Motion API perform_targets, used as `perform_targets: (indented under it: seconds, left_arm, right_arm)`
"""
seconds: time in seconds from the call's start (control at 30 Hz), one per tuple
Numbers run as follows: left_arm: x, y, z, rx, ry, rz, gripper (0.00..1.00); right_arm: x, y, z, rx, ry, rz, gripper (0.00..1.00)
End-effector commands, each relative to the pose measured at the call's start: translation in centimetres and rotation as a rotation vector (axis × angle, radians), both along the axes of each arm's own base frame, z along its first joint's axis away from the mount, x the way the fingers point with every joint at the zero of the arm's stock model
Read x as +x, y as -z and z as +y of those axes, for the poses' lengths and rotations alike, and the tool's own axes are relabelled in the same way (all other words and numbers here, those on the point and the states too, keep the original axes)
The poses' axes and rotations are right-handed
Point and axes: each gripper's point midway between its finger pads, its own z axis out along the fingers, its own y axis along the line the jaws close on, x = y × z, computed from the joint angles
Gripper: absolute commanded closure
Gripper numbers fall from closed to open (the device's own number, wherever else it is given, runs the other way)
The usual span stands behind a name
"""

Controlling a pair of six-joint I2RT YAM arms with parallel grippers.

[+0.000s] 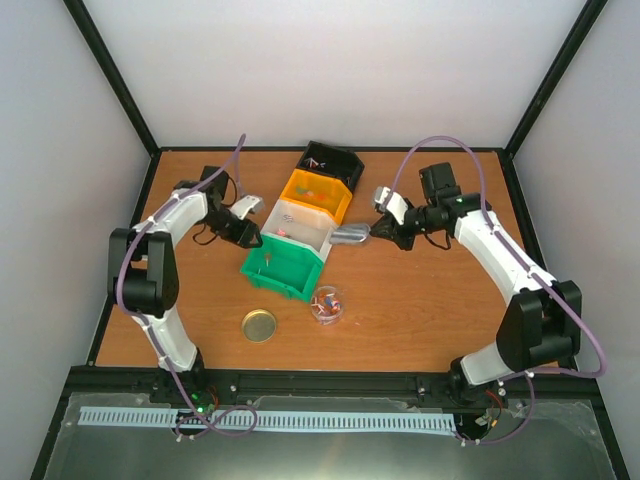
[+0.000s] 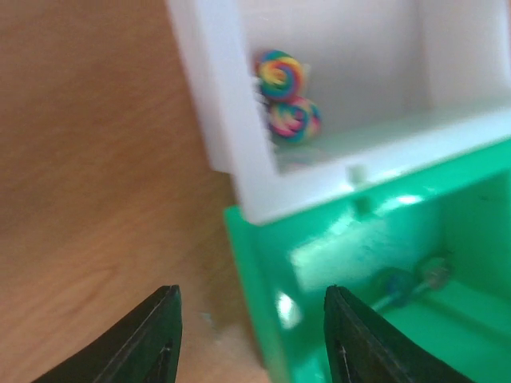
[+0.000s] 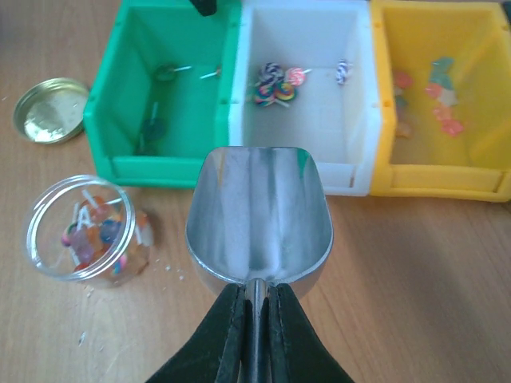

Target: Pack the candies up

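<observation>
Mostly the candies (image 3: pixel 94 237), tiny sweets in red, orange and pale wrappers, lie heaped in a clear round plastic jar (image 3: pixel 32 231) with its mouth open, on the brown wooden table (image 3: pixel 415 279) just in front of the green plastic bin (image 3: pixel 160 169). The round gold metal lid (image 3: pixel 49 110) lies flat near the jar. A few more sweets are spread over the floors of the green bin, the white plastic bin (image 3: pixel 303 171) beside it and the yellow plastic bin (image 3: pixel 439 182) next along.

By the look of them they are very light, loose and slick in their wrappers. I judge that pinching one at a time would be fiddly and could send its neighbours skidding. Lifting them in bulk from below looks the better hold, and the ones on sticks could be taken by the stick.

The right gripper (image 3: pixel 255 291) is clenched hard on the thin handle of a shiny metal scoop (image 3: pixel 259 215). The bowl is empty and points at the seam between the green and white bins, with the jar off to one side of it.

The left gripper (image 2: pixel 250 319) stands about half open and grasps nothing. Its fingers straddle the green bin's side wall near the corner where it meets the white bin. Whether either finger touches the wall I cannot tell.
</observation>
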Motion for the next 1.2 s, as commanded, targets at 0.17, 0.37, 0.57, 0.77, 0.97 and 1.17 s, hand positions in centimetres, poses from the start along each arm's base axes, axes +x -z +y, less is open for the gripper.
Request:
perform_targets:
  seconds: [0.17, 0.37, 0.57, 0.77, 0.97, 1.17]
  left_arm:
    - [6.2, 0.6, 4.0, 0.207, -0.106, -0.077, 0.49]
    - [10.6, 1.0, 7.8, 0.294, -0.181, -0.124, 0.49]
    - [15.8, -1.4, 9.4, 0.23, -0.217, -0.18, 0.47]
    - [16.1, -5.5, 6.6, 0.079, -0.106, -0.247, 0.36]
    - [14.1, -9.5, 5.4, 0.015, -0.048, -0.296, 0.15]
    - [13.1, -14.1, 5.5, 0.009, -0.076, -0.476, 0.0]
  right_arm:
    - [4.5, 0.9, -1.5, 0.067, 0.198, 0.041, 0.97]
    - [6.8, 3.0, -3.0, 0.029, 0.325, 0.056, 0.97]
    - [10.4, 5.8, -5.6, 0.027, 0.499, 0.113, 0.97]
    - [12.5, 7.7, -6.8, 0.043, 0.558, 0.069, 0.97]
    - [13.2, 10.2, -7.3, 0.022, 0.566, 0.021, 0.97]
    - [12.1, 12.3, -7.2, -0.001, 0.544, 0.048, 0.93]
